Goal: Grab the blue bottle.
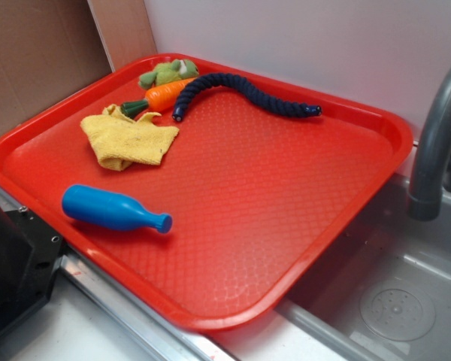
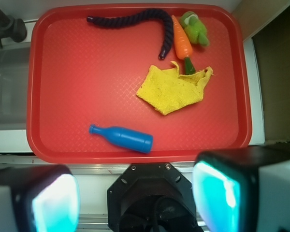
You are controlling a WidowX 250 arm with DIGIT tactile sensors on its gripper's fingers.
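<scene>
The blue bottle (image 1: 113, 209) (image 2: 122, 138) lies on its side on the red tray (image 1: 286, 226) (image 2: 87, 87), near the tray's front-left edge in the exterior view, neck pointing right. In the wrist view my gripper (image 2: 135, 198) hangs high above the robot's black base (image 2: 152, 203), short of the tray. Its two cyan-padded fingers (image 2: 53, 203) stand wide apart with nothing between them. The gripper itself does not show in the exterior view.
A dark navy rope (image 1: 248, 94) (image 2: 130, 20), an orange toy carrot (image 1: 161, 96) (image 2: 181, 42), a green plush (image 1: 167, 73) (image 2: 195, 28) and a yellow cloth (image 1: 128, 139) (image 2: 174, 89) lie at the tray's far side. A grey tap (image 1: 436, 143) and sink (image 1: 395, 301) sit at the right.
</scene>
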